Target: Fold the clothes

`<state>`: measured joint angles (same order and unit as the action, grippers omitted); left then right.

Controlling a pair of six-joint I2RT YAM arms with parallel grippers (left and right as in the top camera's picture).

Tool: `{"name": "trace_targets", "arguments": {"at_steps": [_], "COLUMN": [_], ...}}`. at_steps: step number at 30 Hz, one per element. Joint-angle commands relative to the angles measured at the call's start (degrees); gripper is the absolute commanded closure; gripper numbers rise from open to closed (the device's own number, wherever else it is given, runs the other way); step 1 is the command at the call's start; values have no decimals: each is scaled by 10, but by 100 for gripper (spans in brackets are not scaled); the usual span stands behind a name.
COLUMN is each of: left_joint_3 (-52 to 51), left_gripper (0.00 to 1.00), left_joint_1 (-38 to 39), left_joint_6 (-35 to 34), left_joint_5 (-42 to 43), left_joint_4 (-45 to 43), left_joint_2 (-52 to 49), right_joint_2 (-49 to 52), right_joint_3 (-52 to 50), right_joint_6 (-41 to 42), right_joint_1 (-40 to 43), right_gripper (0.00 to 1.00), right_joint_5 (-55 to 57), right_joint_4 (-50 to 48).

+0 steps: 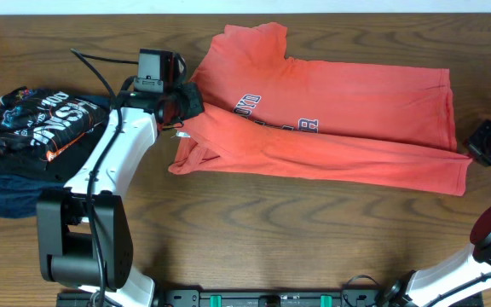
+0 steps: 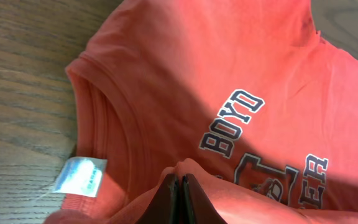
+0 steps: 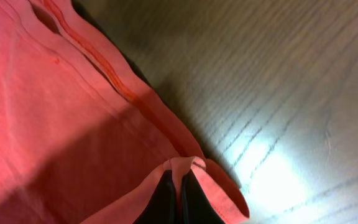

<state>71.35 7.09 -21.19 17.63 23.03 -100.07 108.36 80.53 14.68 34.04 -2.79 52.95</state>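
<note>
The orange-red T-shirt (image 1: 331, 119) lies across the middle of the table with its lower long edge folded up over the lettering. My left gripper (image 1: 184, 107) is shut on a pinch of fabric at the shirt's left end, near the collar and its white label (image 2: 79, 175); the pinch shows in the left wrist view (image 2: 180, 180). My right gripper (image 1: 484, 147) is at the shirt's right end, shut on a fold of the hem (image 3: 179, 177). The print (image 2: 260, 155) reads partly "BOYD".
A stack of dark folded garments with white print (image 1: 32, 136) lies at the left edge of the table. Bare wood table (image 1: 271, 230) lies in front of the shirt. The arm bases stand at the near edge.
</note>
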Motion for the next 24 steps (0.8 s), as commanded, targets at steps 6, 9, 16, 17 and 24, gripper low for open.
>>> {"name": "trace_targets", "arguments": {"at_steps": [6,9,16,17,24], "left_joint_3": [7,3,-3,-3,-4], "left_gripper": [94,94,94,94,94], "left_joint_1": [-6,-2,0,0,0], "left_joint_6": [-46,-50,-50,-50,-51], "left_joint_5": [-22,-22,-30,-37,-78], "left_joint_4": [-29,-26,-22,-18,28], "left_joint_2": [1,1,-3,-6,-26], "right_joint_2": [-14,-14,-14,-14,-14], "right_joint_3": [-1,-1,-1,-1,-1], "right_joint_6": [3,3,3,3,7], "right_joint_1": [-15,-23,-42,-43,-46], "right_gripper": [99,98,99,99,98], "right_joint_5": [13,13,13,13,13], "right_joint_4": [-50,-61,-86,-90,-112]}}
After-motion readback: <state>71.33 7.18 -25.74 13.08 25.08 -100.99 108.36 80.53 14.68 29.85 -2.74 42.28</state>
